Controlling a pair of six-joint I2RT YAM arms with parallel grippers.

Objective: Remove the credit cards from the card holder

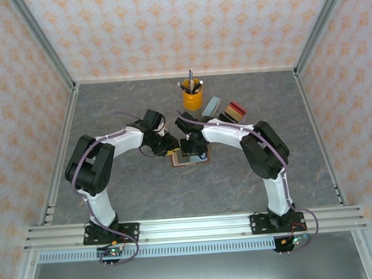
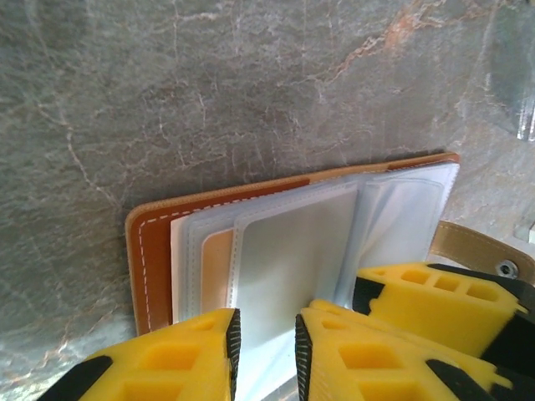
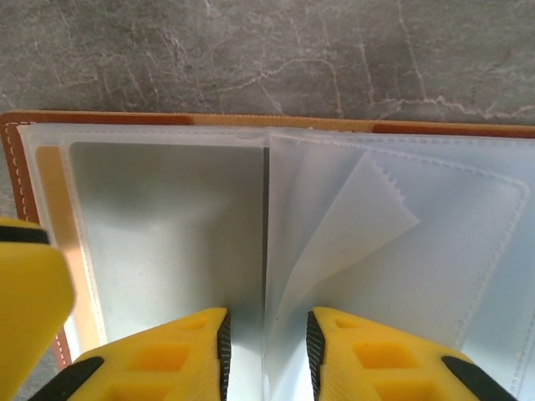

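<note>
Straddling holder (image 2: 155, 251) sleeves (image 2: 292, 242): left gripper (image 2: 267, 334), right gripper (image 3: 267, 334) fingers narrowly parted, sleeve between each pair, pinch unconfirmed; likely spreading them to reach contents.

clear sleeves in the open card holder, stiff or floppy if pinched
Probably floppy: one sleeve curls up with a bent corner. Likely slippery, as the plastic looks glossy. The thin card holder may lift along, since the sleeves join at its spine.
</note>
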